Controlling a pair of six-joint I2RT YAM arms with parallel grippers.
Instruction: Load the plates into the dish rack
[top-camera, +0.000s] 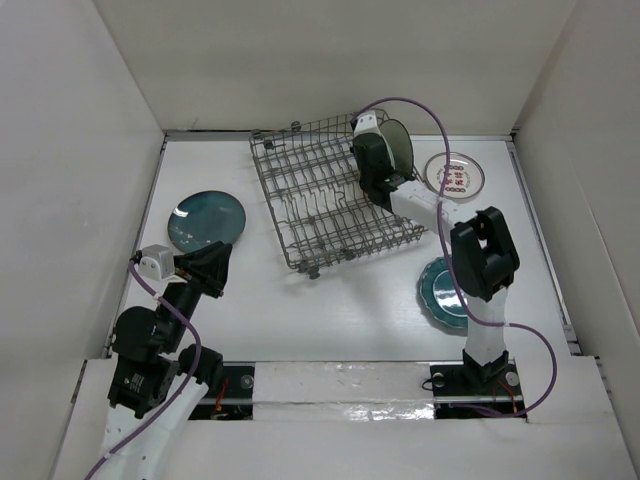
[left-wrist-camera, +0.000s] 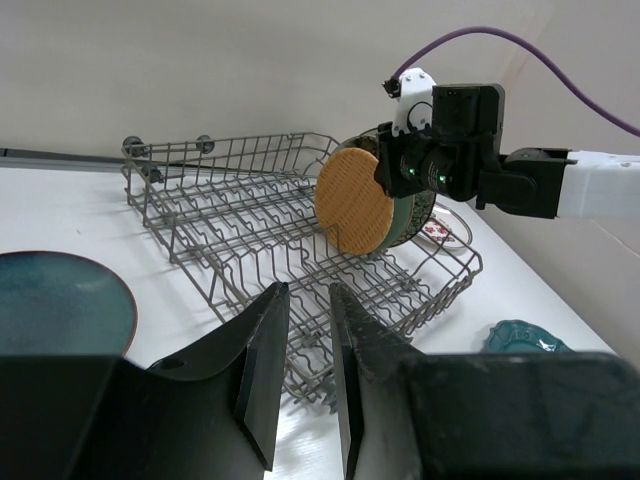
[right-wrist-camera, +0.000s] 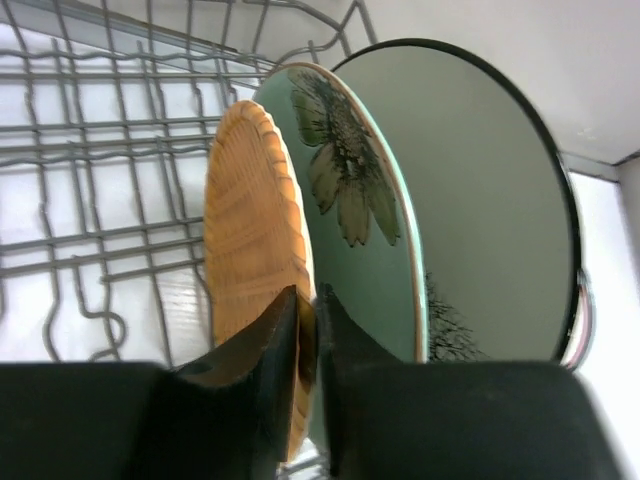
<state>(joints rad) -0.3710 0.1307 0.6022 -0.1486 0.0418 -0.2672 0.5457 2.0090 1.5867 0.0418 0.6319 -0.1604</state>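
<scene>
Far middle of counter: dish rack (top-camera: 300, 215), with orange plate (left-wrist-camera: 355, 200), pale green flowered plate (right-wrist-camera: 350, 180) and dark-rimmed plate (right-wrist-camera: 480, 200) upright side by side at its right end. Orange rim pinched in right gripper (right-wrist-camera: 305, 305). Near left edge: dark teal plate (top-camera: 207, 220) flat; left gripper (left-wrist-camera: 303, 310) just beside, slightly parted, empty.

Black-and-white arms (top-camera: 485, 255), purple cables (top-camera: 408, 99)

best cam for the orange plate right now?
Left wrist. The orange plate shows most of its woven face there, standing in the rack. Right wrist gives it near edge-on, rim pinched in the right gripper. Top external: the right arm hides it.
</scene>
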